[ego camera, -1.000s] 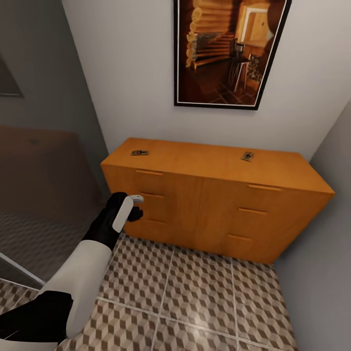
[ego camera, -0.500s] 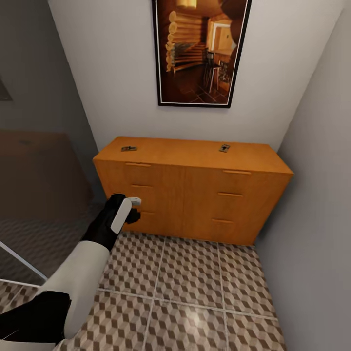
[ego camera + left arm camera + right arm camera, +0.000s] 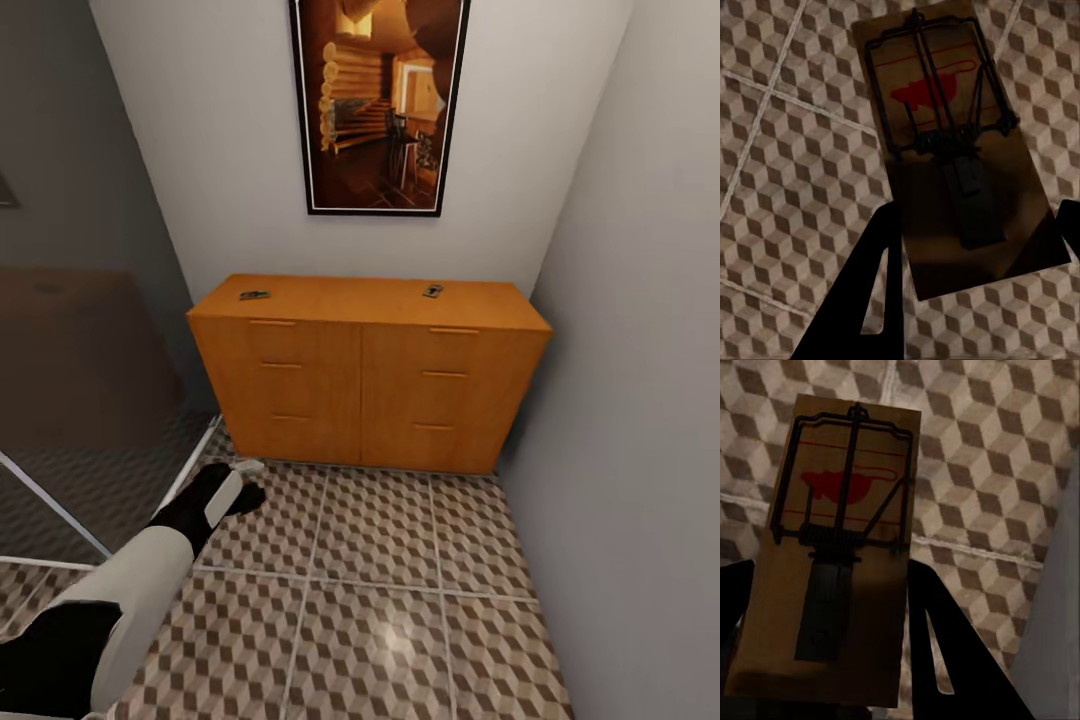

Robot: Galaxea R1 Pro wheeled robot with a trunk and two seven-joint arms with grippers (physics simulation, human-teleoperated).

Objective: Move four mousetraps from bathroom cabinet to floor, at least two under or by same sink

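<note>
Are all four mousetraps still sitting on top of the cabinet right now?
No, the head view shows just two mousetraps on the cabinet top, the left mousetrap and the right mousetrap.

Home bathroom: cube-tiled floor (image 3: 400,560), wood dresser (image 3: 365,385), framed pic (image 3: 378,100).

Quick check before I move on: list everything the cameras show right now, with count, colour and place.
Mousetraps on the cabinet top: 2, tan with dark bars, one near the left end, one toward the right.
Mousetrap in left gripper: 1, tan board with red mark, over the tiles.
Mousetrap in right gripper: 1, tan board with red mark, over the tiles.
Cabinet: 1, orange-brown, six drawers, against the far wall.
Bathroom floor: cube-pattern tiles, brown, beige, white.
Picture: 1, dark frame, on the wall above the cabinet.
Left gripper: 1, black and white, low over the floor.
Right gripper: 1, dark fingers.
</note>
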